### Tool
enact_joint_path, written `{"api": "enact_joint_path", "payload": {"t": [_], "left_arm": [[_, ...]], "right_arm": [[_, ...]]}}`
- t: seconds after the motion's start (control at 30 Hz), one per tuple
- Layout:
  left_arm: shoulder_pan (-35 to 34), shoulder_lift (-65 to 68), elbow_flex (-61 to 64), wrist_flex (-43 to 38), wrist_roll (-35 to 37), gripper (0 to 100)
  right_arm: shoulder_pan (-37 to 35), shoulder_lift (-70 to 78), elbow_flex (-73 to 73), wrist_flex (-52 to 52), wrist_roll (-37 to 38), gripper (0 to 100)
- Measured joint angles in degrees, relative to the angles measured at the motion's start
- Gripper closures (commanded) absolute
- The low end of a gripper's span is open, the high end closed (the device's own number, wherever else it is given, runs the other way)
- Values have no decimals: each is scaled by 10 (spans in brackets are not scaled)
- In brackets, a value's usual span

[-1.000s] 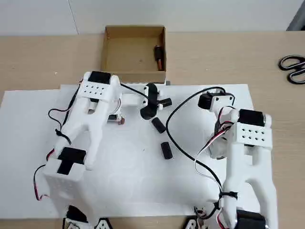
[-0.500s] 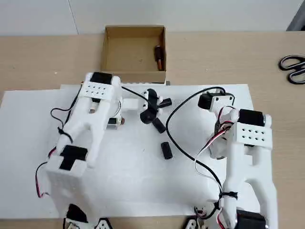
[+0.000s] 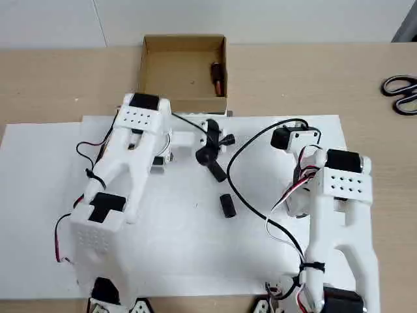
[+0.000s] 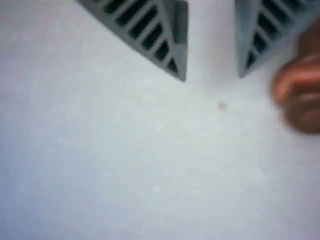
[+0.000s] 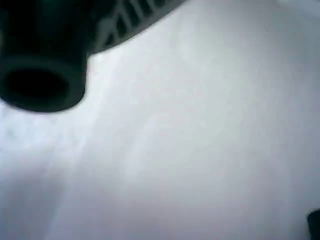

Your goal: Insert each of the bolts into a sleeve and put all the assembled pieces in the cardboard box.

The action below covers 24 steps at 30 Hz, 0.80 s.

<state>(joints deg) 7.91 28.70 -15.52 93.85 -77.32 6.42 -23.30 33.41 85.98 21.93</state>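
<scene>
Cardboard box (image 3: 169, 72): set at the 12 o'clock edge of the white sheet (image 3: 39, 169); one assembled piece (image 3: 217, 77) is laid inside by its 3 o'clock wall.
Left gripper (image 4: 210, 75): spread and empty, held low over the sheet, apparently so the bolt (image 4: 300, 97) just beside it can be taken.
Right gripper (image 5: 60, 35): clamped on a sleeve (image 5: 42, 80) with the bore exposed, probably to receive that bolt.
Loose sleeves (image 3: 227, 205): lying mid-sheet, within reach.

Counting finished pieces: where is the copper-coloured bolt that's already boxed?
In the high view the copper-coloured bolt lies inside the cardboard box, along its right wall, near the corner closest to the arms.
</scene>
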Motion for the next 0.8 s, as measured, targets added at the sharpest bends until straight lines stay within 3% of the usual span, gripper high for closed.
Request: {"api": "enact_joint_path", "payload": {"t": [0.4,0.8], "left_arm": [[0,17,-82,32,0,934],[-2,81,-96,-26,0,934]], "right_arm": [[0,0,0,0,0,995],[0,0,0,0,0,995]]}}
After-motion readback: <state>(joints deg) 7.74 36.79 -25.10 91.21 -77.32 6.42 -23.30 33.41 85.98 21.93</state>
